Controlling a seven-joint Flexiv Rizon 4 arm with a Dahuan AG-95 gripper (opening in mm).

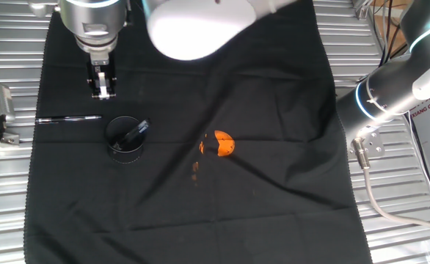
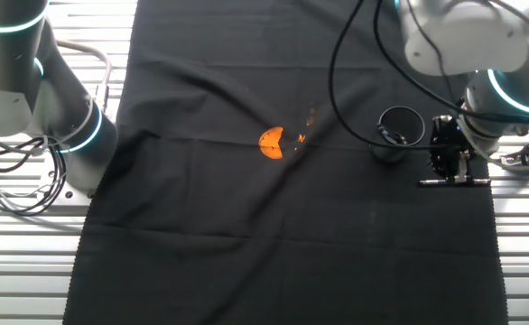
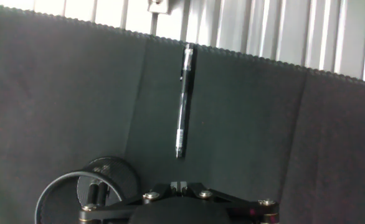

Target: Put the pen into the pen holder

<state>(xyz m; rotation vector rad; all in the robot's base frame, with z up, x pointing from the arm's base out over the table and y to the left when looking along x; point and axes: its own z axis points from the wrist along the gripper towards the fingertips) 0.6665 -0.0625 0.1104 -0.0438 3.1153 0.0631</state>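
Note:
The pen (image 1: pixel 68 118) lies flat on the black cloth near its left edge, just left of the pen holder (image 1: pixel 125 136), a short round black cup with a thicker dark marker leaning inside it. My gripper (image 1: pixel 103 86) hovers above the cloth just behind the pen and cup, with its fingers together and nothing between them. In the other fixed view the pen (image 2: pixel 454 182) lies in front of the gripper (image 2: pixel 449 161), with the cup (image 2: pixel 400 131) to its left. In the hand view the pen (image 3: pixel 182 102) lies lengthwise ahead of the gripper (image 3: pixel 179 185), and the cup (image 3: pixel 86 190) is at lower left.
A small orange object (image 1: pixel 224 144) lies mid-cloth with orange crumbs beside it. The cloth's edge and ribbed metal table (image 1: pixel 2 183) lie just beyond the pen. The base of my own arm (image 1: pixel 398 88) stands at the right side.

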